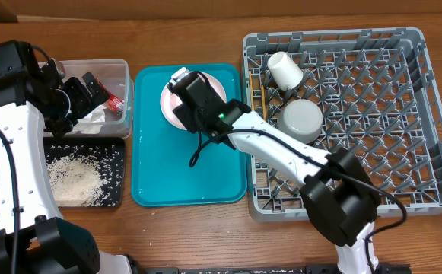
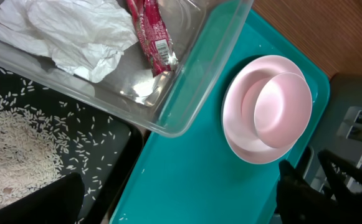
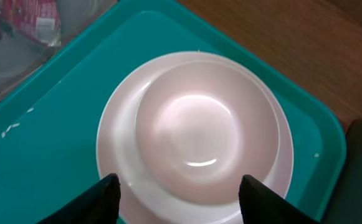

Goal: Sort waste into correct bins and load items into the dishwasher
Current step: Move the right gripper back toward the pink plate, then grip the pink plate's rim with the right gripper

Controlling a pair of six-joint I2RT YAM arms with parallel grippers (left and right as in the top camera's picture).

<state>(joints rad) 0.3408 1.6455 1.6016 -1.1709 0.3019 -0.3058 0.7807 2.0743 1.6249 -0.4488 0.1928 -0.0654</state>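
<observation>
The napkin and wrapper lie in the clear tub, rice in the black tray, cup and one bowl in the rack. The plate and second bowl (stacked on the teal tray) remain, beneath the right gripper, jaws part open and empty; the left gripper wide open, also empty.

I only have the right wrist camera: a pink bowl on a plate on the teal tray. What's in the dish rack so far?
Observer: A white cup and a pale bowl sit in the grey rack, near its far left corner.
Operator: And the loose waste?
Observer: Rice is piled in the black tray, left of the teal tray.
Operator: What about the other arm?
Observer: The left gripper is open, by the clear tub holding the napkin.
</observation>
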